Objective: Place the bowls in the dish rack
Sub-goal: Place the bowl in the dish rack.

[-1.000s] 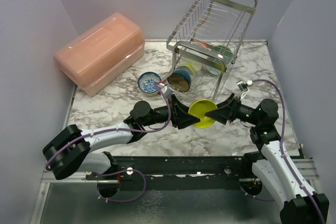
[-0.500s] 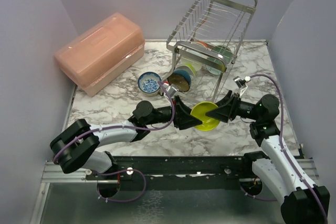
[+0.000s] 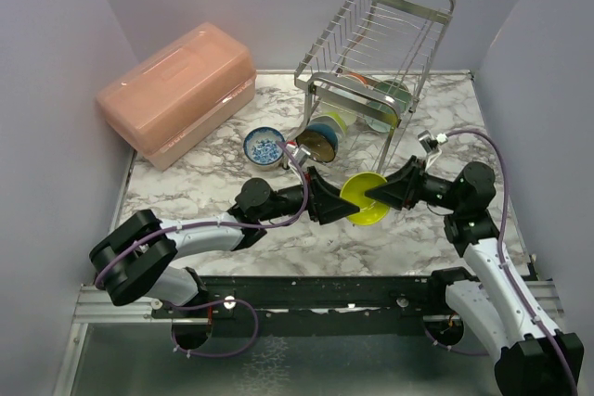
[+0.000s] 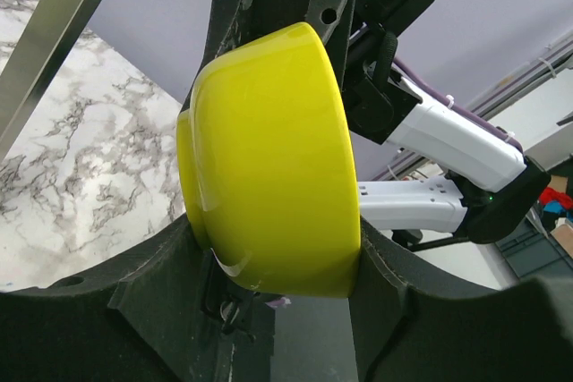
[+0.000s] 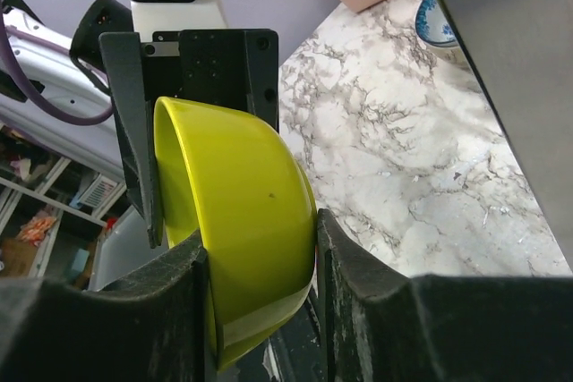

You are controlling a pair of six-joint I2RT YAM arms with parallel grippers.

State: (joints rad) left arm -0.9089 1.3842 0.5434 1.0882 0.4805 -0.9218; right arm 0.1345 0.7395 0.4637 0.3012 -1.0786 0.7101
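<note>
A lime bowl [image 3: 365,198] hangs on edge above the marble table, between the two arms. My left gripper [image 3: 342,203] is shut on it, one finger against its base and the other over its rim [image 4: 269,158]. From the right, my right gripper [image 3: 376,194] holds the same bowl [image 5: 242,212], one finger inside its wall and one outside. The dish rack [image 3: 371,44] stands behind, with a teal bowl [image 3: 327,127], a cream bowl [image 3: 317,143] and a mint green bowl [image 3: 390,104] in its lower tier. A blue-and-white bowl [image 3: 264,146] sits on the table left of the rack.
A pink lidded box [image 3: 176,92] stands at the back left. The rack's chrome tube frame [image 5: 510,42] runs close by the right gripper. Grey walls enclose the table on the left, back and right.
My right gripper has closed from wide open onto the lime bowl. The bowl, in both grippers, has hardly moved.
</note>
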